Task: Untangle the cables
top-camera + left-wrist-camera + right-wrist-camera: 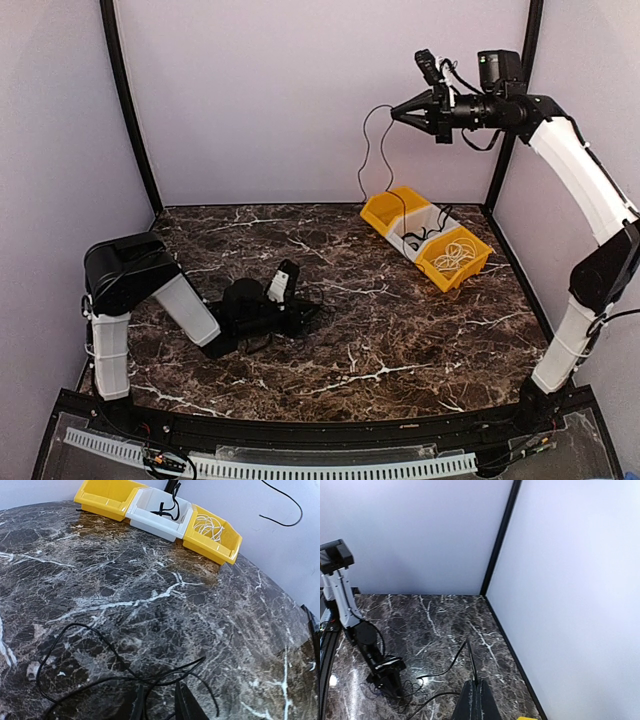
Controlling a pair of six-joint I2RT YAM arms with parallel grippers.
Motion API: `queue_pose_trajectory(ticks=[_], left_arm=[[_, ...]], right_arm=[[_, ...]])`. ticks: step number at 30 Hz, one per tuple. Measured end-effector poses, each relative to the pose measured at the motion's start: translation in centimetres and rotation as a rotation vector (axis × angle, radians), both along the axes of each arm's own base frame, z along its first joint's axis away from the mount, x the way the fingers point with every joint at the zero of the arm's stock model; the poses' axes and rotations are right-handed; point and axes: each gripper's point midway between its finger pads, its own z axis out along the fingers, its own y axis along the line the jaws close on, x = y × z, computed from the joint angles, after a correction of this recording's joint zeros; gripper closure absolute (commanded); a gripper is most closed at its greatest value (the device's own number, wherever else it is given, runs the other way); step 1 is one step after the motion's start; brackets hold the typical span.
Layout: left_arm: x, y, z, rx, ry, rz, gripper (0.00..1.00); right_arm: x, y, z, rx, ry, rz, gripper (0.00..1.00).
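In the top view the right fingers [393, 110] are raised high at 1 o'clock and pinch the hanging black cable [362, 165], which drops in a loose curve into the white bin [432, 222]. That bin sits between two yellow bins [390, 210] at 2 o'clock on the worktop [400, 340]. The white cable [455, 257] lies coiled in the nearer yellow one. The left fingers [310, 312] are low over the marble at 6 o'clock. From the left wrist, those fingers show at 6 o'clock, narrowly apart, and the loose black cable [80, 624] loops over the worktop from 8 o'clock, with strands crossing just ahead of the tips. The bins line the far edge at 12 o'clock. From the right wrist, the fingers are pressed together at 6 o'clock, a black strand rises from their tips, and the left arm [367, 645] crouches at 8 o'clock.
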Motion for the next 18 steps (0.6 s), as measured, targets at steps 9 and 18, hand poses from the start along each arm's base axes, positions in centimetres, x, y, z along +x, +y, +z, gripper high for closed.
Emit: queue_pose_trajectory(ticks=[9,18], left_arm=[[-2.0,-1.4,6.5,-0.132,0.036,-0.093,0.65],[-3.6,-1.8,9.2,-0.160,0.060,-0.163,0.64]], right_arm=[[6.9,-7.3,1.7,0.100,-0.047,-0.239,1.00],[14.3,-13.0,-2.5,0.122,0.030,-0.436,1.00]])
